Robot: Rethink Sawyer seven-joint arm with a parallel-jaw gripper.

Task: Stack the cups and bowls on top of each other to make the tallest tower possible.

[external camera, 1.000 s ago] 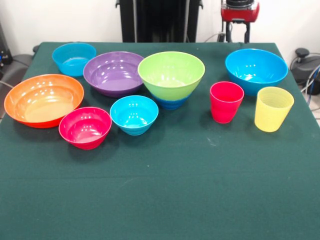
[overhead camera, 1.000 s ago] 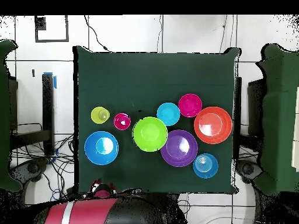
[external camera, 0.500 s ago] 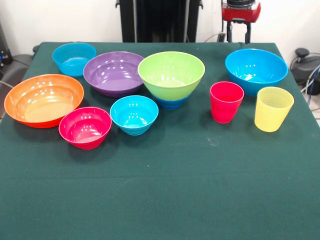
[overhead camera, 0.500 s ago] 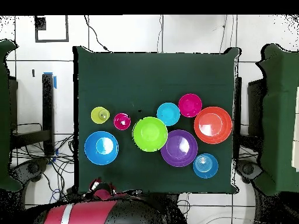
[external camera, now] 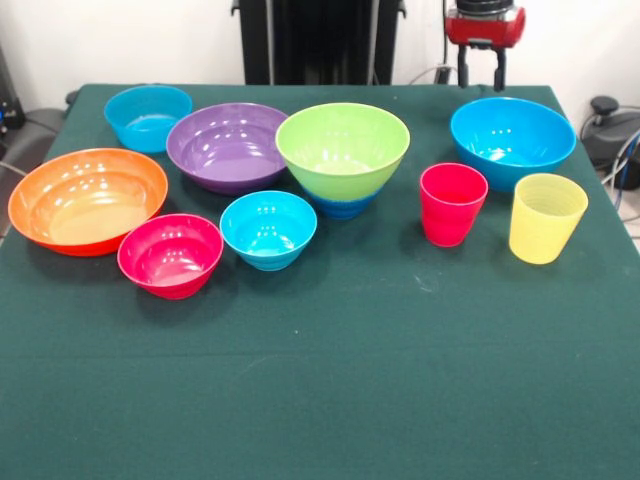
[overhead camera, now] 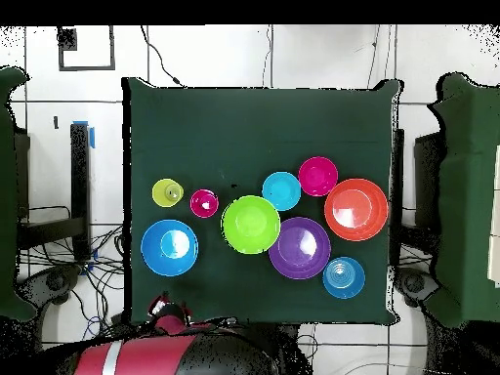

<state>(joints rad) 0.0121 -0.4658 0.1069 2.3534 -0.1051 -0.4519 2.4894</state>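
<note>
Fingers (external camera: 481,68) hung at one o'clock behind the blue bowl (external camera: 512,140); they were spread open, and nothing was held.

A glossy lime green plastic bowl (external camera: 343,148) sits on a dark blue one (external camera: 343,207). The tapered plastic tumblers are red-pink (external camera: 452,204) and faintly ribbed translucent yellow (external camera: 545,218). The table cloth (external camera: 330,380) is dark green.

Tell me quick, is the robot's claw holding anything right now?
Gripper: holding nothing; it hangs behind the big blue bowl, and it is open.
</note>
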